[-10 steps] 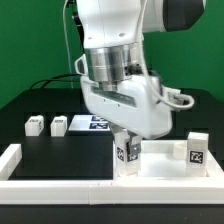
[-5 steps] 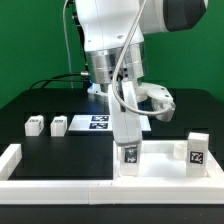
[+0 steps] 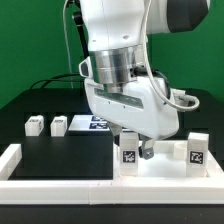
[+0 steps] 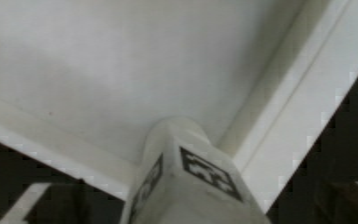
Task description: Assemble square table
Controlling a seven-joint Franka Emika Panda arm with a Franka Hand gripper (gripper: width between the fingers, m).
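A white tabletop lies on the black bench. At the tabletop's corner on the exterior view's left, the pincer hangs over an upright leg, its grip hidden. A 2nd leg stands at the tabletop's opposite side. A 3rd leg and a 4th leg lie well apart from the tabletop, further toward that left.

black table surface: matte, fills the middle of the exterior view.
white border rail: runs along the near edge of the table and turns back at the exterior view's left corner into a short raised arm.
marker board: lies flat toward the back, tags face up. end toward the exterior view's right is hidden.
green backdrop: plain, behind everything.
dark cables: trail along the back edge, exterior view's left.
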